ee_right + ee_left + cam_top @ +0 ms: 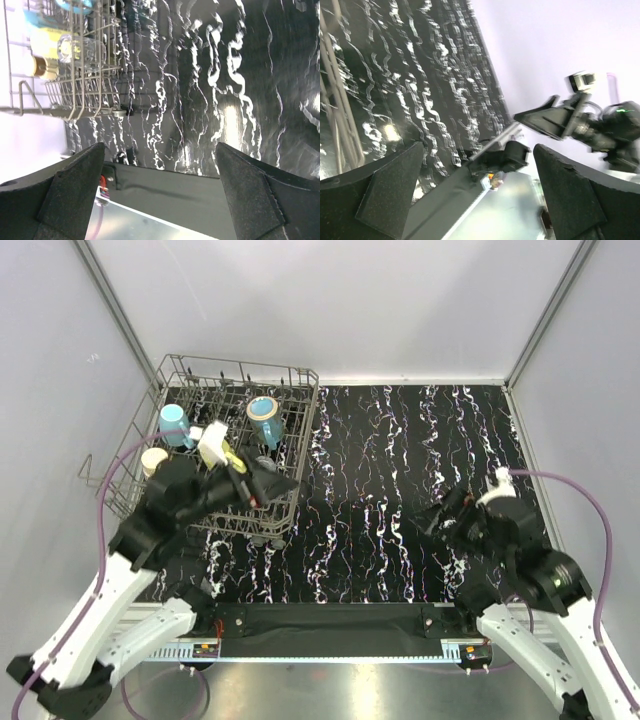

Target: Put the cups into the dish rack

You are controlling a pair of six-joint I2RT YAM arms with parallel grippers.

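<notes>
With the teal mug (263, 420) inside the dish rack (308, 430), we judge the left end effector (477, 167) and right end effector (160, 167) spread wide because empty.

Bright, even light from above; both wrist views smeared.
The glossy black table (420, 500) carries white marble-like veins all over and only faint shadows; past the table's left edge, the wall (30, 137) behind the dish rack (80, 97) blows out white.
</notes>
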